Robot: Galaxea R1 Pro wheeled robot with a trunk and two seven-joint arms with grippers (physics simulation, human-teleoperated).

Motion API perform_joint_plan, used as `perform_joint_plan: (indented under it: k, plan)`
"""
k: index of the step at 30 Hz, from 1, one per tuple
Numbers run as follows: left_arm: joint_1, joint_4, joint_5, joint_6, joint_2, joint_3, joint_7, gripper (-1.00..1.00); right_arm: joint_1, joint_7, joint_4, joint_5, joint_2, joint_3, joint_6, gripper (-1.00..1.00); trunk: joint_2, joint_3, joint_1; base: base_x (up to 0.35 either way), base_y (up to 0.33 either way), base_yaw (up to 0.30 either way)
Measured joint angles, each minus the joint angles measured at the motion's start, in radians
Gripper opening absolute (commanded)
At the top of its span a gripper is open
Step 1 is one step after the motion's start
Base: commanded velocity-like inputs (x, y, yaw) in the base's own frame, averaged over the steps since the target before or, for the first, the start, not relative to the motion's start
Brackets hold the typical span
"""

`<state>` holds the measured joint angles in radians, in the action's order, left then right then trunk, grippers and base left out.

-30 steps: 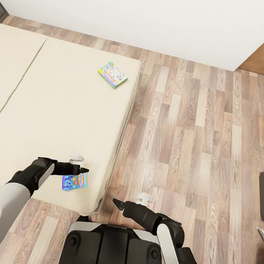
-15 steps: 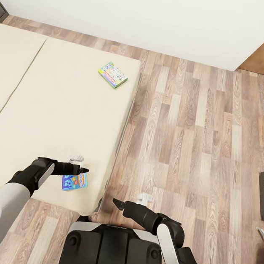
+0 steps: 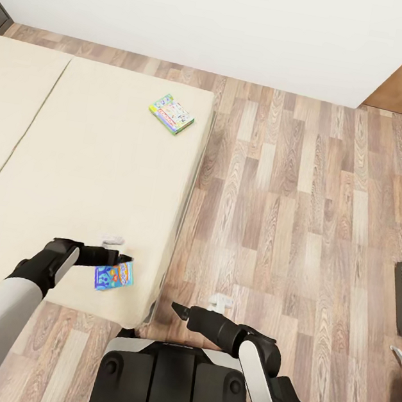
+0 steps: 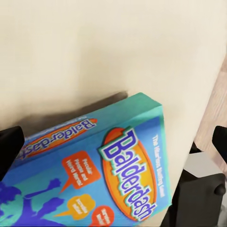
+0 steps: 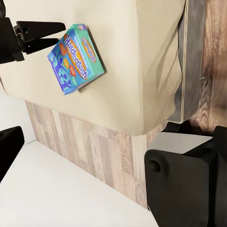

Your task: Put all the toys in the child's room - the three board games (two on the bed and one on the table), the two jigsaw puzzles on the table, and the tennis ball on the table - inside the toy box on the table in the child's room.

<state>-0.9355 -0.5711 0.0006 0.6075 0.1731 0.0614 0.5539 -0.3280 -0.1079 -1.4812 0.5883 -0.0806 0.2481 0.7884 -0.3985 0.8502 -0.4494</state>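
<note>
Left arm: lower left of the head view, bent at the elbow, forearm level over the bed [image 3: 71, 161].
Left gripper [image 3: 120, 257]: fingers spread, just above the blue Balderdash box [image 3: 114, 275], which lies flat near the mattress corner.
Right gripper [image 3: 178, 310]: lower centre, over the floor [image 3: 305, 198]; finger state unclear.
Pastel board game [image 3: 171, 114]: upper bed edge.

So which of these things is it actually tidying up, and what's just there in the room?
Part of the job:
- blue board game, lying on the bed beside the left hand
- pastel board game, farther up the bed

Just there:
- wood floor
- white wall
- right hand, holding nothing
</note>
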Motion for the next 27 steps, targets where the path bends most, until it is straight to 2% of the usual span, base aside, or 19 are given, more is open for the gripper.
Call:
perform_joint_plan:
  k: [5,13,20,27]
  plan:
    - [0.000,-0.011,0.004,0.020,0.029,0.004,0.003,1.00,0.000,0.000,0.000,0.000,0.000,0.000,0.000,1.00,0.000,0.000,0.000,0.000,0.000,0.000]
    - [0.000,-0.065,0.009,0.083,0.093,0.003,0.005,1.00,0.000,0.000,0.000,0.000,0.001,0.000,0.000,1.00,0.000,0.000,0.000,0.000,0.000,0.000]
    - [0.000,-0.077,0.007,0.098,0.117,0.002,0.024,1.00,0.000,0.000,0.000,0.000,0.001,0.000,0.000,1.00,0.000,0.000,0.000,0.000,0.000,0.000]
    - [0.003,-0.079,0.001,0.106,0.137,0.001,0.089,1.00,0.000,0.000,0.000,0.000,0.001,0.000,0.000,1.00,0.000,0.000,0.000,0.000,0.000,0.000]
